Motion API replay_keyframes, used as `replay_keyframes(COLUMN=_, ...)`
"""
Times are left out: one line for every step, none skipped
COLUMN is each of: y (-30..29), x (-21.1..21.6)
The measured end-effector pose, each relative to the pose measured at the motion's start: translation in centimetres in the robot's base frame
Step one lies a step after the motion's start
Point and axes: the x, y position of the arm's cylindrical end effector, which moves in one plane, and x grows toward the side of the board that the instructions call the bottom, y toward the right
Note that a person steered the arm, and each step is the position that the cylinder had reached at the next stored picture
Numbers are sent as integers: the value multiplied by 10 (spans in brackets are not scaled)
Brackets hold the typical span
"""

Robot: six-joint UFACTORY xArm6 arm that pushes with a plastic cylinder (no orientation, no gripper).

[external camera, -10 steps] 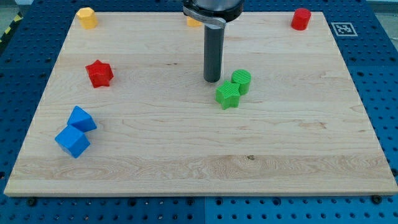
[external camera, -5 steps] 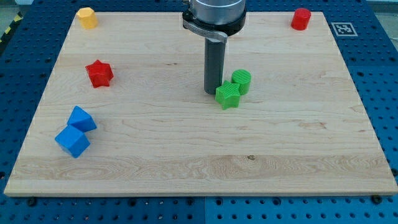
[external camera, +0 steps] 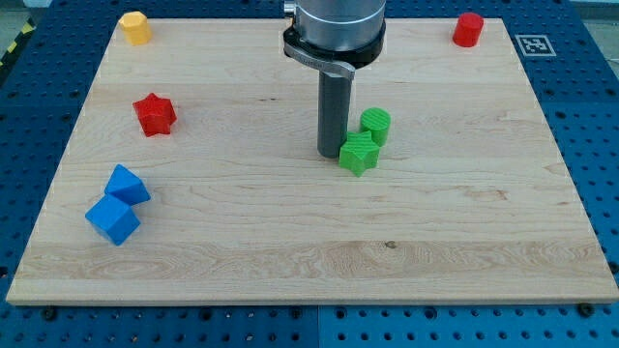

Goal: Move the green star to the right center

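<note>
The green star [external camera: 360, 154] lies near the board's middle, a little right of centre. A green cylinder [external camera: 376, 126] touches it at its upper right. My tip [external camera: 331, 154] stands on the board right against the star's left side. The dark rod rises straight up from there to the arm's head at the view's top.
A red star [external camera: 154, 114] lies at the left. Two blue blocks [external camera: 127, 185] [external camera: 112, 219] touch at the lower left. A yellow block [external camera: 135, 27] sits in the top left corner, a red cylinder [external camera: 468, 29] in the top right corner. The wooden board [external camera: 464, 242] ends near the view's edges.
My tip has moved down the view and slightly right, coming against the green star's left side. The star has shifted slightly right and down. The cylinder has barely moved.
</note>
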Motion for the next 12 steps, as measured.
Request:
replay_keyframes(y=0, x=0)
replay_keyframes(y=0, x=0)
replay_keyframes(y=15, x=17)
replay_keyframes(y=52, x=19)
replay_keyframes(y=83, x=19)
replay_keyframes(y=94, x=26)
replay_keyframes(y=115, x=28)
replay_keyframes(y=137, x=42)
replay_keyframes(y=156, x=57)
replay_keyframes(y=188, x=67)
replay_keyframes(y=209, x=70)
replay_keyframes(y=205, x=70)
